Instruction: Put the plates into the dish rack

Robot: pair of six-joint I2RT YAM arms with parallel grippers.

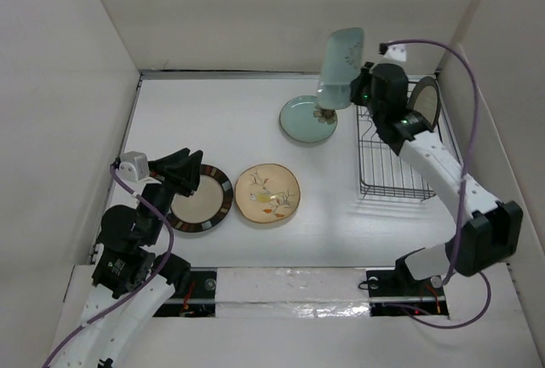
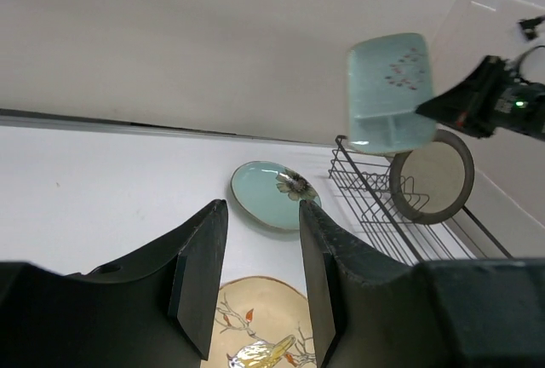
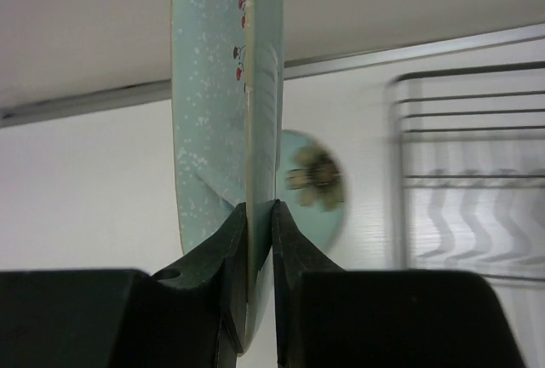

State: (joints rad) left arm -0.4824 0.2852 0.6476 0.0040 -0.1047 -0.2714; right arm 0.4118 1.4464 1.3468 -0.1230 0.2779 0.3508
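my right claw [image 3: 260, 215] is pinched nearly shut on the right edge of the green plate [image 3: 213, 87], near its lower end, one finger on each face. my left claw [image 2: 261, 215] stands about half open with nothing between its fingers; in the top view it sits over the left rim of the striped plate [image 1: 204, 202], and i can't tell if it touches.

the table [image 1: 221, 121] is white and walled on three sides. the rack [image 1: 387, 159] lies at its right, long axis running near to far. the brown-rim plate [image 1: 426, 100] stands on edge in the rack's far end.

the green plate is up in the air, just left of the rack's far left corner. it stands on edge, long axis close to vertical, top leaning a little to the right in the top view. its patterned face shows to my left wrist camera; my right wrist camera sees it at a steep slant.

the teal plate [image 1: 308, 119] lies flat just left of the rack, flower toward the rack. the floral plate [image 1: 267, 193] lies flat right of the striped plate, nearly touching it.
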